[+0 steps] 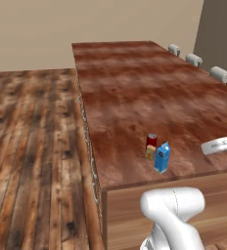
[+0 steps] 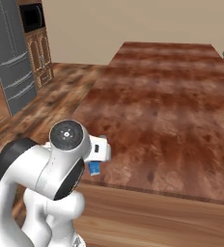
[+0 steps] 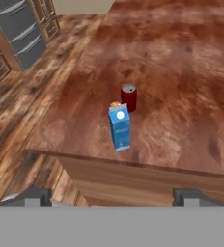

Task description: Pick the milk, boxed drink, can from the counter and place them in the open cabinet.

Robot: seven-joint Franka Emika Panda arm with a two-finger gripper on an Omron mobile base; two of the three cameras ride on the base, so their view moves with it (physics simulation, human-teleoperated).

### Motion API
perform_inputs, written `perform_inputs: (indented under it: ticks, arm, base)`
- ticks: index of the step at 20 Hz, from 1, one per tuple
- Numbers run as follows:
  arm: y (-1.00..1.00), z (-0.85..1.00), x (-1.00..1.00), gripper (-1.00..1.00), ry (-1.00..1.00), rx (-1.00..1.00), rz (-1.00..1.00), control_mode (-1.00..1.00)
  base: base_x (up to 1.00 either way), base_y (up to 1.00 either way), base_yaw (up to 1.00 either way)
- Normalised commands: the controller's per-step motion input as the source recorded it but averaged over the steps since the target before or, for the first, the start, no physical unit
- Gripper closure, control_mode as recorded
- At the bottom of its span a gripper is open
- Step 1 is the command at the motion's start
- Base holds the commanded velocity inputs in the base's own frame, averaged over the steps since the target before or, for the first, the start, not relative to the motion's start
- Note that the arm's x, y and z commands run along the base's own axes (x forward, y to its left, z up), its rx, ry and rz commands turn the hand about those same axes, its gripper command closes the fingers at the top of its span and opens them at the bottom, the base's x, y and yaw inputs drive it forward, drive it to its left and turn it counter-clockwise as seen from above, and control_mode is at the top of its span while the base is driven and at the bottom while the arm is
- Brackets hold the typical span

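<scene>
The blue gable-topped milk (image 3: 119, 128) stands upright near the front edge of the reddish-brown counter (image 3: 181, 72). Just behind it is the red can (image 3: 128, 97) with a silver top. The yellow-orange boxed drink (image 3: 115, 104) is mostly hidden behind the milk. From the left base view the milk (image 1: 162, 157), boxed drink (image 1: 150, 153) and can (image 1: 151, 141) form a tight cluster on the counter (image 1: 135, 88). My gripper (image 3: 114, 197) hangs open above and in front of the cluster, holding nothing. My arm covers most of the milk (image 2: 94, 167) in the right base view. The cabinet is in view.
A grey fridge (image 2: 10, 62) and low arched-panel cabinets (image 2: 41, 55) stand to the left across the wooden floor (image 1: 32, 146). Grey-backed stools (image 1: 193, 59) line the counter's far right side. Beyond the cluster the counter stretches away bare.
</scene>
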Motion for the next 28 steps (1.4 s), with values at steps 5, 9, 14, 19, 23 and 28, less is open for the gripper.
perform_inputs:
  ticks: [5,9,14,19,23,28]
  arm:
    - [-0.14,-0.16,0.01,-1.0,-0.13,-0.09,0.11,-1.0]
    - [-0.02,-0.36,0.09,-1.0,-0.13,-0.05,0.12,-1.0]
    - [0.0,-0.5,0.08,-1.0,-0.09,-0.04,0.15,-1.0]
    - [-0.01,-0.45,0.06,-1.0,-0.08,-0.01,0.17,-1.0]
    - [0.0,-0.38,0.05,-1.0,-0.09,-0.01,0.16,-1.0]
    - [0.0,-0.34,0.09,-1.0,-0.09,0.0,0.15,-1.0]
  base:
    - [0.0,0.0,0.0]
    - [0.0,0.0,0.0]
    - [0.0,0.0,0.0]
    - [0.0,0.0,0.0]
    - [0.0,0.0,0.0]
    - [0.0,0.0,0.0]
